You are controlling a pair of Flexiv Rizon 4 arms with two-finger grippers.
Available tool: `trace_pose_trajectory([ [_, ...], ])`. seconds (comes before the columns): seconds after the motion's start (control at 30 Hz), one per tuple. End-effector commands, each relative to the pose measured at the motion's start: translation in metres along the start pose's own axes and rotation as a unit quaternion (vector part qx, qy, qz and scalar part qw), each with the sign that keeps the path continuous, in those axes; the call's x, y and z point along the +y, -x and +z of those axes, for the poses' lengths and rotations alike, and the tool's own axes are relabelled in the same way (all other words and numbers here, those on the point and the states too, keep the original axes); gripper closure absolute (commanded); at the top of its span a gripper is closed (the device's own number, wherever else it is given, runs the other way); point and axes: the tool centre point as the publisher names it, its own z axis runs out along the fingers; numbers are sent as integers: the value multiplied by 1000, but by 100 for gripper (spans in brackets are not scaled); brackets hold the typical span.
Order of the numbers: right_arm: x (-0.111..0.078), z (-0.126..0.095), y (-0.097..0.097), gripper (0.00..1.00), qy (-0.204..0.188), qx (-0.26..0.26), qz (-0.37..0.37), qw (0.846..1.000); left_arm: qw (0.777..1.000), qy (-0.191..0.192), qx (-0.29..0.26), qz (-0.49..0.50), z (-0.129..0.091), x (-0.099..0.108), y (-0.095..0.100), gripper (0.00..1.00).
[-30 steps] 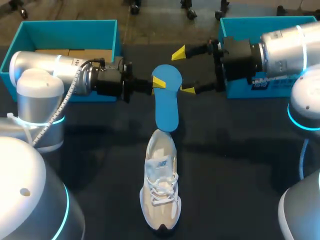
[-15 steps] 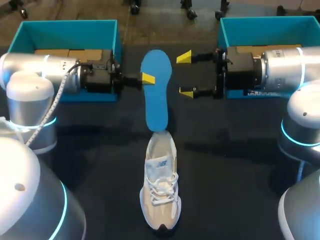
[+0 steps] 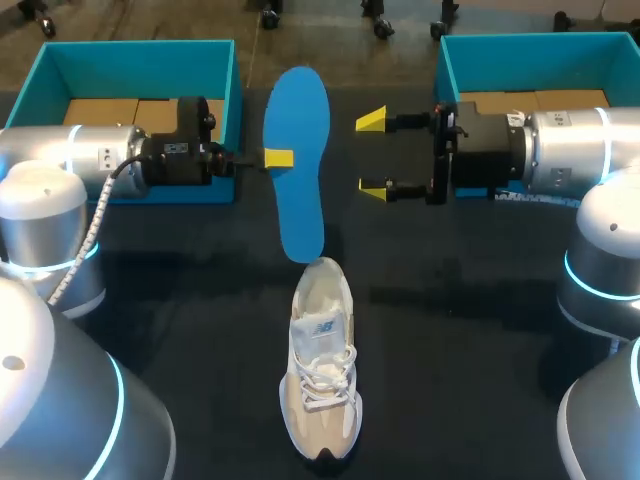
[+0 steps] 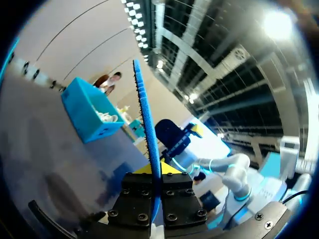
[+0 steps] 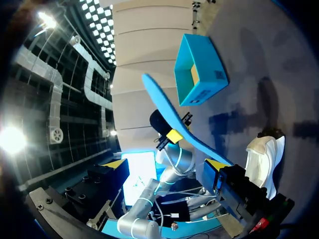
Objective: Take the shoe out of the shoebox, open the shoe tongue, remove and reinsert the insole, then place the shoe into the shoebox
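Dark table [image 3: 480,330] carried left shoebox [image 3: 130,65] and right shoebox [image 3: 530,60] at its far edge | white shoe [image 3: 322,370] lay mid-table, outside both | blue insole [image 3: 298,160] hung beyond its heel, clamped by left gripper [image 3: 278,158] | right gripper [image 3: 373,155] alongside, fingers spread, empty.

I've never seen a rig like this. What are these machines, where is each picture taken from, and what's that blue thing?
Two robot arms work at a dark table. The wide picture looks down from above and behind them; each round one comes from a camera on a wrist. The left arm holds a blue insole off the table, its yellow-tipped jaws closed on its edge. The right arm is beside it, jaws open and empty. A pale shoe sits on the table. Behind stand two blue boxes, the left box and the right box.
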Motion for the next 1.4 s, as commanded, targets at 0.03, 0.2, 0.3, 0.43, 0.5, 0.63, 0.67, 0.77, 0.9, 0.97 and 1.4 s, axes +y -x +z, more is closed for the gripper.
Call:
trace_pose_trajectory([
  [0.03, 1, 2, 0, 0, 0, -1, 1, 1000, 992, 9, 11, 124, -1, -4, 0, 100],
  [0.2, 1, 2, 0, 0, 0, -1, 1, 1000, 981, 8, 3, 196, 1, -6, -4, 100],
  [0.3, 1, 2, 0, 0, 0, -1, 1, 1000, 972, 5, -3, 234, 1, -7, -5, 100],
  [0.43, 1, 2, 0, 0, 0, -1, 1, 1000, 962, 0, -3, 272, 2, -11, -11, 100],
  [0.5, 1, 2, 0, 0, 0, -1, 1, 1000, 955, -6, 2, 297, 1, -12, -13, 100],
  [0.63, 1, 2, 0, 0, 0, -1, 1, 1000, 934, -11, 29, 357, -2, -10, -12, 100],
  [0.67, 1, 2, 0, 0, 0, -1, 1, 1000, 927, -12, 32, 374, -2, -9, -10, 100],
  [0.77, 1, 2, 0, 0, 0, -1, 1, 1000, 918, -10, 31, 394, -2, -8, -7, 100],
  [0.9, 1, 2, 0, 0, 0, -1, 1, 1000, 911, -12, 25, 411, -2, -12, -5, 100],
  [0.97, 1, 2, 0, 0, 0, -1, 1, 1000, 908, -12, 24, 418, -4, -15, -5, 100],
  [1.4, 1, 2, 0, 0, 0, -1, 1, 1000, 893, 31, 5, 449, -11, -29, -7, 100],
])
